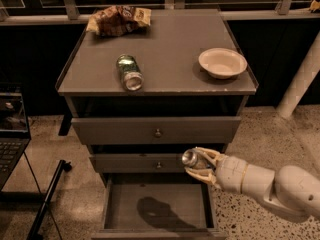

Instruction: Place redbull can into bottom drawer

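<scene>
In the lower right of the frame, the gripper (196, 162) clasped the redbull can (190, 158) between its fingers, above the open bottom drawer (125, 204); apparently positioned for lowering it inside.

The gripper (195, 161) clasps the redbull can (190, 157) in front of the middle drawer (135, 162), above the open bottom drawer's (125, 204) right rear corner. The can seems tipped sideways, silver top leftward. A green can (129, 72) lies on the cabinet top (170, 44).
</scene>
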